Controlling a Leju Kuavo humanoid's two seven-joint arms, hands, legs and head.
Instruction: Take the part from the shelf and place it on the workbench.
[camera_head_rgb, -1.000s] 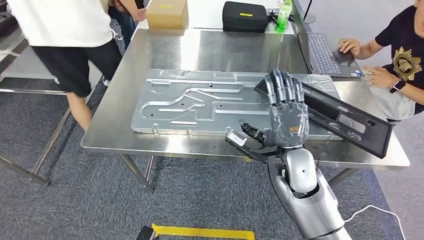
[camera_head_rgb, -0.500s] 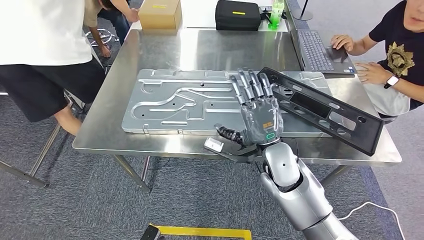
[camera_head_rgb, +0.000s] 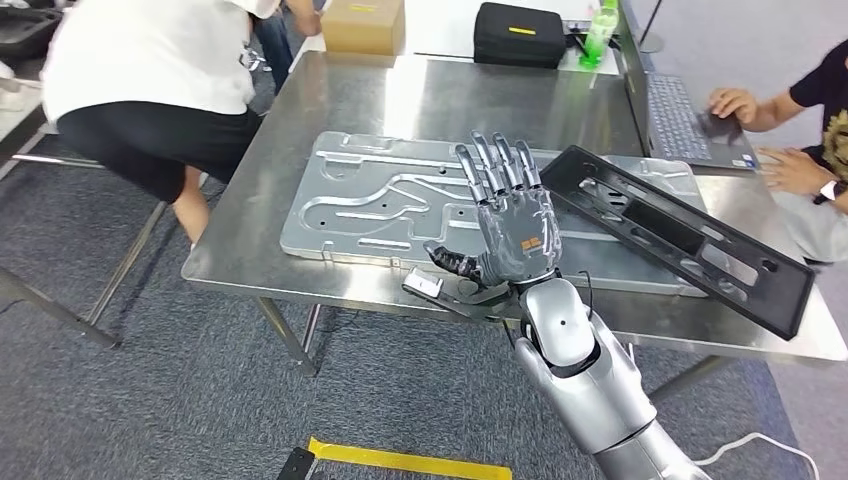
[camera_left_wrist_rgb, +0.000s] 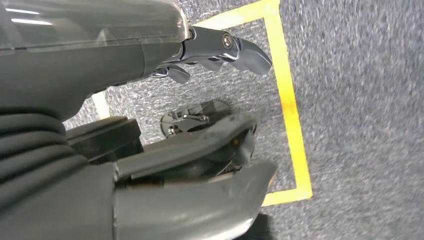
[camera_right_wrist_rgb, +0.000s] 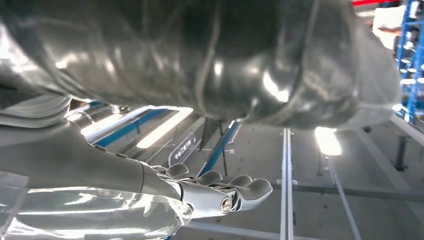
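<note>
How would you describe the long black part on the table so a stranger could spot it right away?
Find the steel table, then the big silver plate lying flat on it. The black frame lies slanted across that plate's right end, reaching toward the table's right edge. It is the only long black piece there, with rectangular openings cut through it.

robot hand (camera_right_wrist_rgb: 200, 192) fingers extended, ceiling lights (camera_right_wrist_rgb: 327, 141)

Silver jointed right arm (camera_head_rgb: 590, 370), grey hand (camera_head_rgb: 510, 235) — small orange marking; silver segmented fingers (camera_head_rgb: 492, 165)
</note>
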